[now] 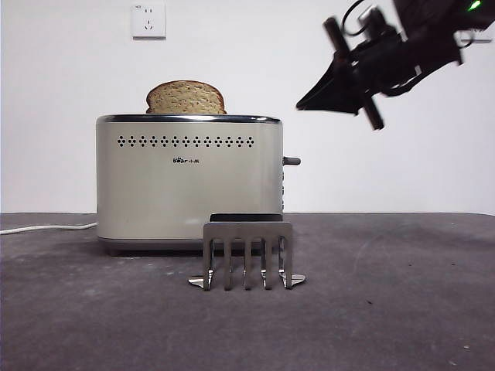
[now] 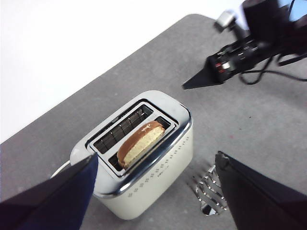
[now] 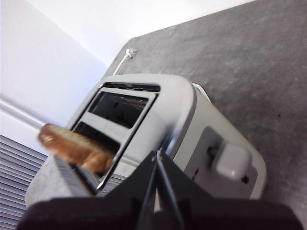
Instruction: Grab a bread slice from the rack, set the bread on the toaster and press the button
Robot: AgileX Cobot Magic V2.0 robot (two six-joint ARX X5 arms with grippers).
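The slice of bread (image 1: 186, 98) stands upright in one slot of the cream-white toaster (image 1: 189, 193), its rounded top poking above the chrome rim. In front of the toaster, the steel rack (image 1: 247, 251) holds nothing. The dark button (image 1: 291, 161) sticks out of the toaster's right side. My right gripper (image 1: 305, 104) hangs shut and empty in the air, above and to the right of the button. From high above the toaster (image 2: 153, 191), my left gripper (image 2: 156, 157) is wide open and looks down on the bread (image 2: 139, 143). The right wrist view shows the lever knob (image 3: 232, 160) close to the shut gripper (image 3: 156, 155).
A white power cord (image 1: 46, 228) runs off to the left from behind the toaster. On the white wall behind it is a socket (image 1: 148, 21). The dark grey tabletop (image 1: 387, 309) stretches to the right of the rack (image 2: 208, 191).
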